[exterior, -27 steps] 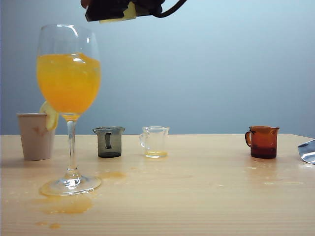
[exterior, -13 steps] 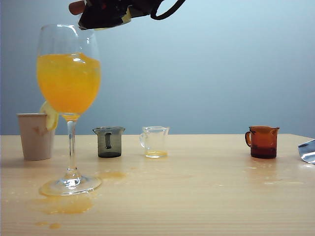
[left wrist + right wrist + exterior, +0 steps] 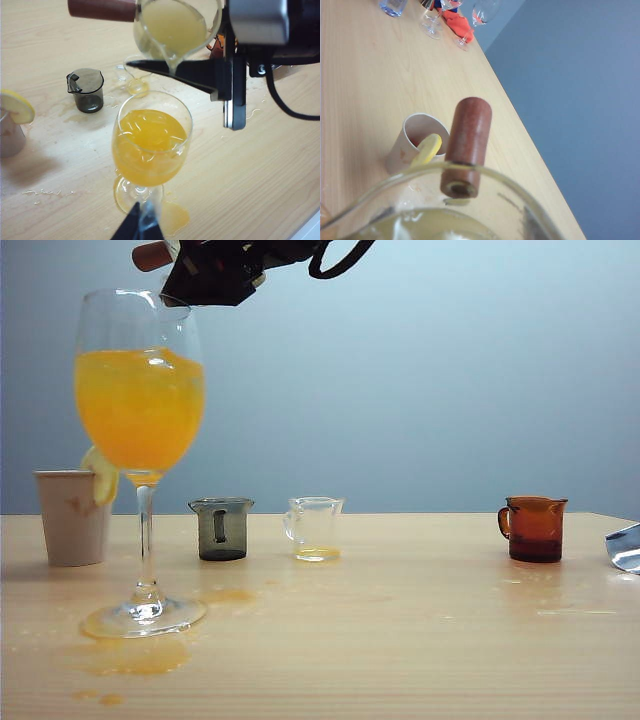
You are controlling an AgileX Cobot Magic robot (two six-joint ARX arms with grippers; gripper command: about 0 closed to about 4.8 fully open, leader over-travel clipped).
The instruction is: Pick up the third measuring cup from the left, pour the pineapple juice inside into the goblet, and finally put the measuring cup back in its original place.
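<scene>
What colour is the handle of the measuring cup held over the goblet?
Reddish brown handle, clearest in the right wrist view.

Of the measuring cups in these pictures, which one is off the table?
The clear measuring cup with the brown wooden handle, gripped by the right gripper and tilted above the goblet. The grey cup, clear handled cup and amber cup stand on the table.

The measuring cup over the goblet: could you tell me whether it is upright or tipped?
Tipped. The right gripper holds the measuring cup spout-down above the goblet, pineapple juice at its spout.
</scene>
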